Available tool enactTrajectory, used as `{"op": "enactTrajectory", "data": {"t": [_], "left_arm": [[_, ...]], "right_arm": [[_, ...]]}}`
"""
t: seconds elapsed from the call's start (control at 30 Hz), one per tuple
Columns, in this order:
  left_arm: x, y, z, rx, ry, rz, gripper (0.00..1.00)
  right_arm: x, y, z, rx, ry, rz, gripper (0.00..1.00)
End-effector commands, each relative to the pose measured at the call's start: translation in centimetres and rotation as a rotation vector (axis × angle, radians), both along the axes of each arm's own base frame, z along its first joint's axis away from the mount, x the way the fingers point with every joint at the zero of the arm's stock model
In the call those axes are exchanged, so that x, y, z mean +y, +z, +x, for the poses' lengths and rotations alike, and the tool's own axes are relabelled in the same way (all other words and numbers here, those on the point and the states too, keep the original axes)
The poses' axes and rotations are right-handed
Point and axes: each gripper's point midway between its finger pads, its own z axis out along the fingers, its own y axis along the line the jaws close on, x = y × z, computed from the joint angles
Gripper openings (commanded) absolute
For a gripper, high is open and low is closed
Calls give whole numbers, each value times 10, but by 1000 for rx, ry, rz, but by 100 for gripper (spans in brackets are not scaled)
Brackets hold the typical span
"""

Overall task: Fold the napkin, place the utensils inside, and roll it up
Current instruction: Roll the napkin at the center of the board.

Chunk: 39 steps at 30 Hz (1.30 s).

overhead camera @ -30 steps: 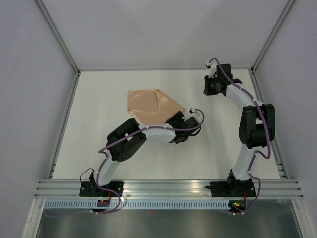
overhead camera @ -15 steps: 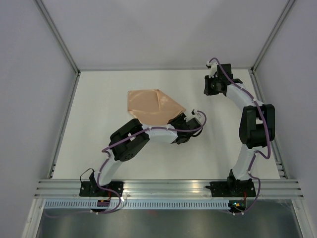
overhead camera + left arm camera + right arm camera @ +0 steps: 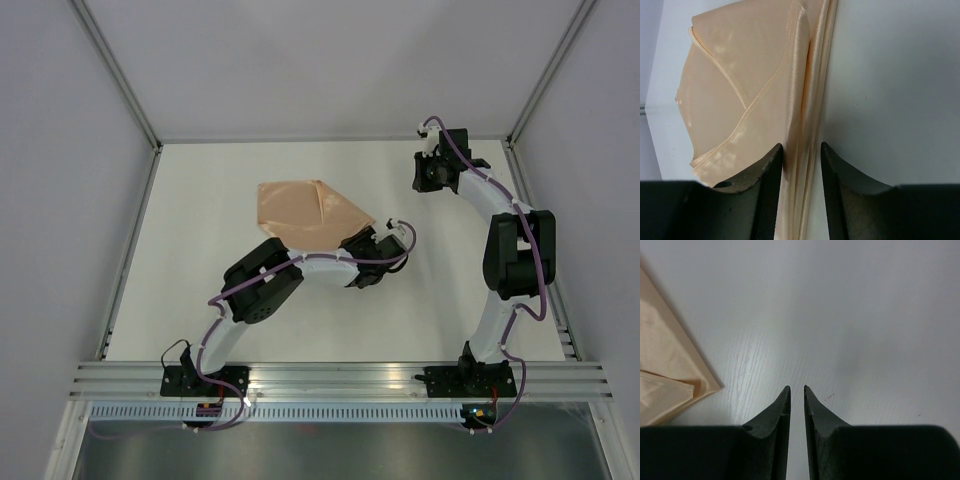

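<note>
**Left jaws astride a folded edge**

The napkin (image 3: 305, 212), peach cloth with a satin sheen and stitched hems, lies folded on the white, faintly grained desk (image 3: 200, 300). The left end effector (image 3: 801, 146) straddles its layered edge; I cannot tell whether it pinches. The right end effector (image 3: 797, 387) is narrowly parted and empty.

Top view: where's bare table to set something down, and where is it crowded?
Bare table: the left strip between napkin and left rail; the far strip behind it; the near middle between left arm and right arm. Crowded: the napkin's right edge, where the left gripper straddles the fold, and the far right corner around the right gripper.
</note>
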Motion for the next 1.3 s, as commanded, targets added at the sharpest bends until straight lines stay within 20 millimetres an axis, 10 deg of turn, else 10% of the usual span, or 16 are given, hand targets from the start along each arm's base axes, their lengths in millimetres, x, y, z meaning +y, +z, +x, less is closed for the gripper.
{"op": "enactTrajectory", "data": {"t": [0.0,0.57,1.27], "left_arm": [[4,-33,-4,93,-35,45,43],[16,-49,-4,153,-31,39,35],[10,-42,-7,244,-99,-57,2]], "right_arm": [[-1,1,-1,-1,-10,14,22],[0,-3,0,-2,-3,16,19],[-2,6,-6,-37,29,-8,16]]}}
